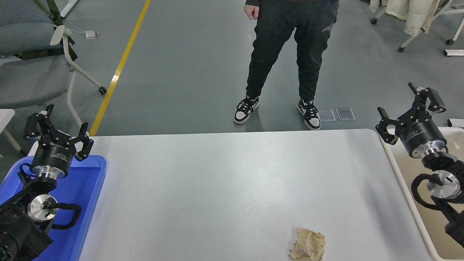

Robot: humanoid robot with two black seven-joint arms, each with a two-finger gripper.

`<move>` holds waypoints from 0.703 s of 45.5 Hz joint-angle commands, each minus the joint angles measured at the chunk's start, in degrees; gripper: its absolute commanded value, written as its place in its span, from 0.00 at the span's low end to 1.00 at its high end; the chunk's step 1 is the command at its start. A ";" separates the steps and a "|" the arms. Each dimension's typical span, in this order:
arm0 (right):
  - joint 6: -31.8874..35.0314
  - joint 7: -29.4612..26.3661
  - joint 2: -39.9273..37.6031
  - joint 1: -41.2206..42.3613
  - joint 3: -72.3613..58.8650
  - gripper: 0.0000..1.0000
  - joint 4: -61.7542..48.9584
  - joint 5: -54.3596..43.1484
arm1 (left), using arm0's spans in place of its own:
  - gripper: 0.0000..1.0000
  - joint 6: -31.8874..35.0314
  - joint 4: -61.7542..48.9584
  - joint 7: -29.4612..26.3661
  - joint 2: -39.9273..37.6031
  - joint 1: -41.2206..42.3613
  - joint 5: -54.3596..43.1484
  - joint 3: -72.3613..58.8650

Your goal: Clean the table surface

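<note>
1. As the right gripper (408, 107) stands above the far left corner of the bin (462, 138), we see its fingers (427, 96) spread wide, and they hold nothing.
2. Behind it, the right arm (450, 188) comes in from the lower right and lies over the bin, beside the right edge of the table (226, 184).
3. On the other side, we see the left gripper (58, 130) with its fingers (86, 140) also spread wide and with nothing between them.
4. It is parked at the lower left, above the far end of the blue tray (80, 213), which sits just beside the left edge of the table.
5. The table fills the middle of the view, between the tray and the bin.
6. On it we see a crumpled paper (307, 245), tan in colour, near the front edge and right of the centre, well apart from both grippers.
7. A person (291, 47) in dark trousers stands on the grey floor behind the far edge of the table.
</note>
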 commanded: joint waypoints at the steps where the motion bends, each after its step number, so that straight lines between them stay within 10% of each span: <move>1: -4.45 2.90 3.18 1.61 -1.64 0.99 -4.13 -2.40 | 1.00 -0.03 0.04 0.00 0.00 -0.01 0.01 0.00; 18: -10.16 0.88 -0.32 0.65 -6.73 0.99 5.17 -1.44 | 1.00 -0.03 0.04 0.00 0.00 -0.01 0.01 0.00; 32: -18.59 -15.64 -9.29 -1.46 -12.00 0.99 26.26 -4.68 | 1.00 -0.03 0.04 0.00 0.00 -0.01 0.01 0.00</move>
